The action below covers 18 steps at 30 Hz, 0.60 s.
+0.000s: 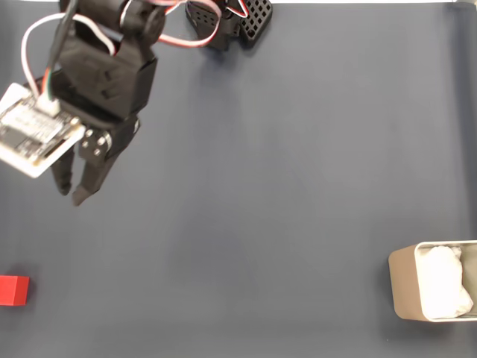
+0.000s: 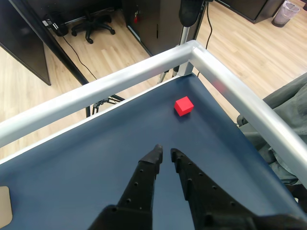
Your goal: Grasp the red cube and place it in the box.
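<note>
Right up against the wrist camera, the gripper (image 2: 165,154) fills the bottom of the frame: two black perforated fingers (image 2: 141,184) running up from the lower edge, tips nearly together with just a thin sliver of gap between them. So it's narrow, almost closed, and nothing is between the fingers. They aren't touching anything either, just hanging over the dark blue table (image 2: 96,158).

From the fixed view the arm (image 1: 104,74) comes in from the top left with a white circuit board (image 1: 33,138) strapped to its side and white cables (image 1: 45,45) looping over it. The gripper (image 1: 69,191) points down-frame, tips close together there too.

Biggest task thing is the box (image 1: 402,287), well apart from the gripper, way off down and to the right at the frame's right edge in the fixed view. It's beige with rounded corners, cut off by the frame edge, and it has a crumpled white lining (image 1: 445,289) inside. No cube in it.

Then the red cube (image 2: 183,106). In the wrist view it's ahead of the fingertips and slightly to the right, near the table's far corner where the silver rail (image 2: 144,72) bends. It sits flat on the table, turned a bit so one vertical edge faces the gripper. It's a cube, so no real long axis to speak of. In the fixed view the red cube (image 1: 13,290) is below the gripper tips and a bit to the left, at the frame's left edge, clearly apart from the fingers.
</note>
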Each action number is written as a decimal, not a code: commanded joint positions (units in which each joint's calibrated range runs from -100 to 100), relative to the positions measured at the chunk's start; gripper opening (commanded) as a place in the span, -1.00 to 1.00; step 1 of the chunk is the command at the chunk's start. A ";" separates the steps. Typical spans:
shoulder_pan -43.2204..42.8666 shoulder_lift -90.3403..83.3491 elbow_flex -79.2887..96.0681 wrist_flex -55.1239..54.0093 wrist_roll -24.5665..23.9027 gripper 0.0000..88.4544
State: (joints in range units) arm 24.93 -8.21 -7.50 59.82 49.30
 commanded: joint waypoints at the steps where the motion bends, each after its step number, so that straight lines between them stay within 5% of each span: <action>1: 1.14 3.01 -6.55 -1.14 -0.54 -0.93; 18: 6.54 26.66 -27.26 -4.50 -0.54 -0.73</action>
State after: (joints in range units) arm 30.27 16.46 -28.39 56.56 48.82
